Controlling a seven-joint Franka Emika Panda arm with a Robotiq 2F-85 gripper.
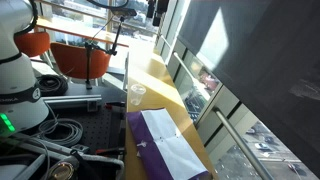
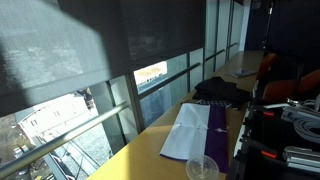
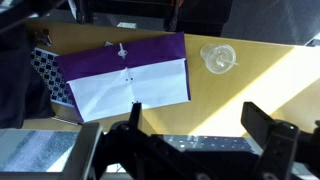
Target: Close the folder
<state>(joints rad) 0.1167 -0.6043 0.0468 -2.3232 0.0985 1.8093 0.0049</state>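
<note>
- In an exterior view, the camera stands beside the robot base and looks along the yellow counter, with the windows on its right. The folder lies near the lens and the cup farther off.
- In an exterior view from the opposite end of the counter, the windows are on the left. The cup sits nearest, with the folder behind it.
- The wrist view looks steeply down on the counter from above, and the gripper enters at the bottom edge. The folder and the cup both fit in the frame.
- All three views share the stretch of counter holding the folder and the cup.
</note>
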